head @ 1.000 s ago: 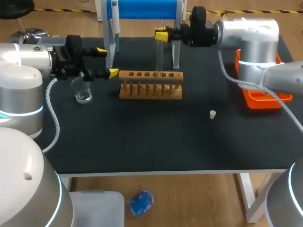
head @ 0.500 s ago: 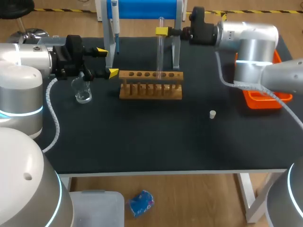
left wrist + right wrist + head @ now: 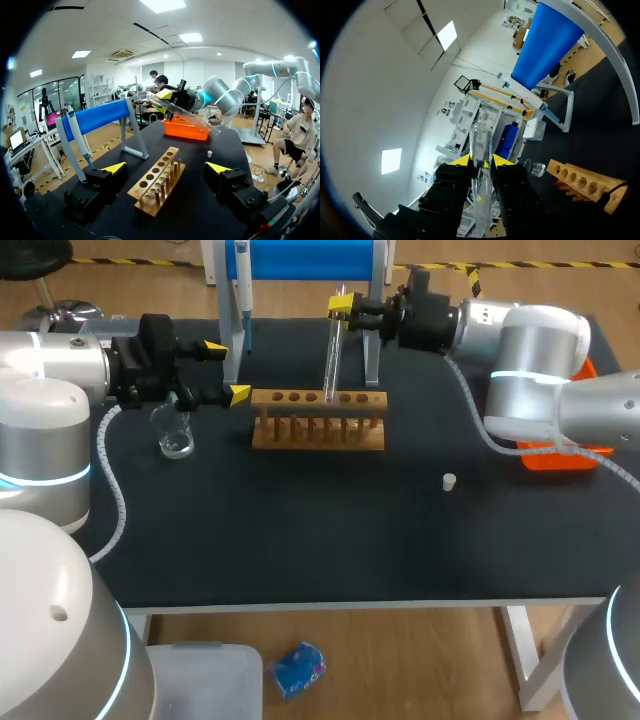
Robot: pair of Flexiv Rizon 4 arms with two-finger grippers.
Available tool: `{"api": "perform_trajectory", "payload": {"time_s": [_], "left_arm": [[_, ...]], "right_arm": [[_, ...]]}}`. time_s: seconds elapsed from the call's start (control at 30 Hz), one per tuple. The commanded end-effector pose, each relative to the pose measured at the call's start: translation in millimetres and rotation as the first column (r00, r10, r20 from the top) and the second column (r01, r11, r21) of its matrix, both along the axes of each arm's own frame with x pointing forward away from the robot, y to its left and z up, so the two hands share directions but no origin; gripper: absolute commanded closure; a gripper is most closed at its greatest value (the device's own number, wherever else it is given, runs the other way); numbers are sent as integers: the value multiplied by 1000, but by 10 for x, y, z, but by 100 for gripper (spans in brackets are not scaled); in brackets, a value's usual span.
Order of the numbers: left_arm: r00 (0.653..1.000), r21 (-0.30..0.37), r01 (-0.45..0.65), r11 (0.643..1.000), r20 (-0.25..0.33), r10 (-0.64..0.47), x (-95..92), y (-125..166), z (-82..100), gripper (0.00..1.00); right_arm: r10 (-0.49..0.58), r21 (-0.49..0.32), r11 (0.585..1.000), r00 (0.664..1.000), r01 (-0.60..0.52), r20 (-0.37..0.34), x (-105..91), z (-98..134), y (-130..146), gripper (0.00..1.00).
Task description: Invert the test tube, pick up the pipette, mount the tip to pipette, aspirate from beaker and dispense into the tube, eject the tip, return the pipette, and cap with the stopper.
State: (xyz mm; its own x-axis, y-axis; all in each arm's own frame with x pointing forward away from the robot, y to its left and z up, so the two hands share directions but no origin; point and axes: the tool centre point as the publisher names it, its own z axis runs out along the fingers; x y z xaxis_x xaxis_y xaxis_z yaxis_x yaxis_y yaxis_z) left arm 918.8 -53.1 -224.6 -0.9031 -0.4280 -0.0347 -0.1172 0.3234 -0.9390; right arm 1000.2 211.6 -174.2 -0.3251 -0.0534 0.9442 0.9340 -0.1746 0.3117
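My right gripper (image 3: 342, 308) is shut on a clear test tube (image 3: 330, 360) near its upper end. The tube hangs tilted, its lower end just over the wooden rack (image 3: 318, 418). In the right wrist view the tube (image 3: 481, 150) stands between the yellow fingertips (image 3: 499, 160), with the rack (image 3: 582, 185) off to the lower right. My left gripper (image 3: 226, 371) is open beside the rack's left end, right above the glass beaker (image 3: 175, 432). From the left wrist the rack (image 3: 155, 182) lies ahead of the open fingers. The pipette (image 3: 241, 290) hangs on the blue stand (image 3: 300, 258). A white stopper (image 3: 450, 481) lies on the table.
An orange tray (image 3: 560, 445) sits at the right edge under my right arm. The blue stand's legs (image 3: 372, 350) rise just behind the rack. The black tabletop (image 3: 320, 540) in front of the rack holds only the stopper.
My right wrist has turned and the tube has gone from upright to tilted, its lower end swinging left over the rack. The left arm has not moved.
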Motion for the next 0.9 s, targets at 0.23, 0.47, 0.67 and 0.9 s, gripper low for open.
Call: {"api": "perform_trajectory", "payload": {"time_s": [0.23, 0.47, 0.67, 0.9], "left_arm": [[1000, -1, -3, 1000, 3, 3, -2, -7, -9, 0], [1000, -1, -3, 1000, 3, 3, -2, -7, -9, 0], [1000, -1, -3, 1000, 3, 3, -2, -7, -9, 0], [1000, -1, -3, 1000, 3, 3, -2, -7, -9, 0]], "right_arm": [[120, -12, 987, 781, -161, -612, -107, -92, -32, 100], [153, -29, 975, 758, -221, -634, -32, -258, -61, 100], [171, -41, 971, 803, -236, -571, 107, -343, -69, 100], [196, -8, 975, 873, -223, -447, 209, -377, -55, 100]]}}
